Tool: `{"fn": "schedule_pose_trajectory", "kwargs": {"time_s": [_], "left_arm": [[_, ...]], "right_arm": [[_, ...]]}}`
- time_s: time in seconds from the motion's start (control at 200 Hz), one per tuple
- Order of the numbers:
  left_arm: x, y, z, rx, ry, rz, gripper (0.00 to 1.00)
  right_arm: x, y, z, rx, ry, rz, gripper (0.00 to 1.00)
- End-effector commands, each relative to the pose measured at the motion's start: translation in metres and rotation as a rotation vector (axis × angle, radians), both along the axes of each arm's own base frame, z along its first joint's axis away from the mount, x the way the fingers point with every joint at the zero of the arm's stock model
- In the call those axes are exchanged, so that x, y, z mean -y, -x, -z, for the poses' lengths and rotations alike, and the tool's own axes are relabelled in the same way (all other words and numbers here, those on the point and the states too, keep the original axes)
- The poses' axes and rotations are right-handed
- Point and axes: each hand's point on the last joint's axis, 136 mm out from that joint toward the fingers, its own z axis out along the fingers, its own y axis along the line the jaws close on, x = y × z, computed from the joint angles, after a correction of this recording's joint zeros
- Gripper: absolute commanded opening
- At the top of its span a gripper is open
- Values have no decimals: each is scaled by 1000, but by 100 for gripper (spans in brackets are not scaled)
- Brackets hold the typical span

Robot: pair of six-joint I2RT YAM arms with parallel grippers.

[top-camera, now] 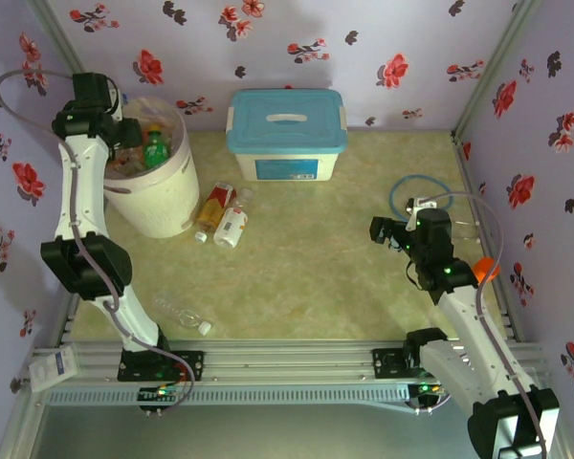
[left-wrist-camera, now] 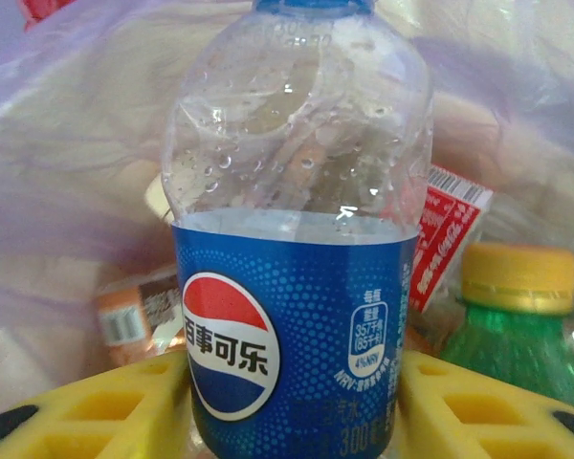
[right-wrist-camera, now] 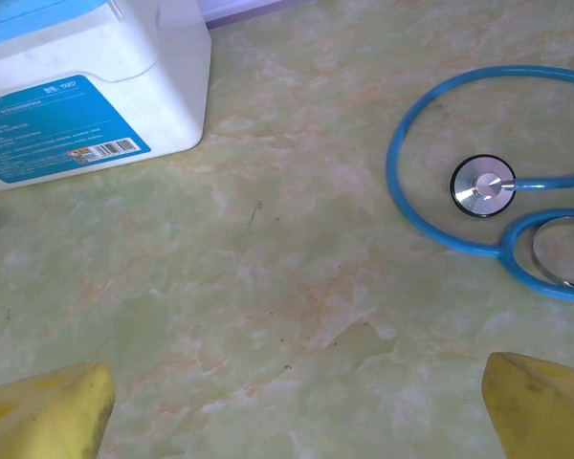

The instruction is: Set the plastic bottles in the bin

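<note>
Left gripper (left-wrist-camera: 292, 397) was clamped on a blue-label bottle (left-wrist-camera: 292, 287) over the bin (top-camera: 163, 206), at the upper left of the top view, so the drop step was in hand. Next it needed to release there. Right gripper (right-wrist-camera: 297, 406) stood apart at the right, and more bottles (top-camera: 222, 215) lay beside the bin.

So the 2 arms match: the left arm (top-camera: 77, 196) and right arm (top-camera: 474, 330) are white shells with chunky black joints, looping grey cables (top-camera: 14, 100), tiny green lights (top-camera: 447, 270), and blocky yellow plastic fingers (left-wrist-camera: 110, 411) with square pockets.
</note>
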Motion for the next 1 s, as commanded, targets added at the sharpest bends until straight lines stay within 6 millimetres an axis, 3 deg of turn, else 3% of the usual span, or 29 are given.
{"fn": "schedule_pose_trajectory", "kwargs": {"time_s": [0.0, 0.165, 0.28, 0.35, 0.415, 0.465, 0.63, 0.83, 0.9, 0.995], "left_arm": [[1, 25, -17, -15, -32, 10, 50], [7, 18, 11, -83, 5, 37, 50], [14, 4, 20, -87, 43, 67, 50], [16, -4, 25, -99, 61, 76, 56], [16, -9, 24, -97, 67, 74, 73], [18, -11, 20, -77, 74, 76, 81], [18, -13, -7, 7, 58, 90, 85], [15, -9, -43, 93, 52, 78, 83], [14, -9, -43, 105, 57, 73, 77], [14, -10, -29, 80, 67, 60, 65]], "right_arm": [[1, -6, -2, 14, -3, 8, 99], [0, -8, -3, 15, -5, 5, 99], [2, -6, -3, 11, 5, 8, 99], [2, -6, -2, 9, 8, 10, 99], [3, -6, -3, 10, 7, 11, 99], [2, -6, -2, 10, 6, 11, 99], [2, -8, 0, 3, 5, 9, 99], [1, -10, 1, 0, -3, 9, 99], [0, -10, 3, -1, -11, 8, 99], [0, -9, 3, -3, -11, 8, 99]]}}
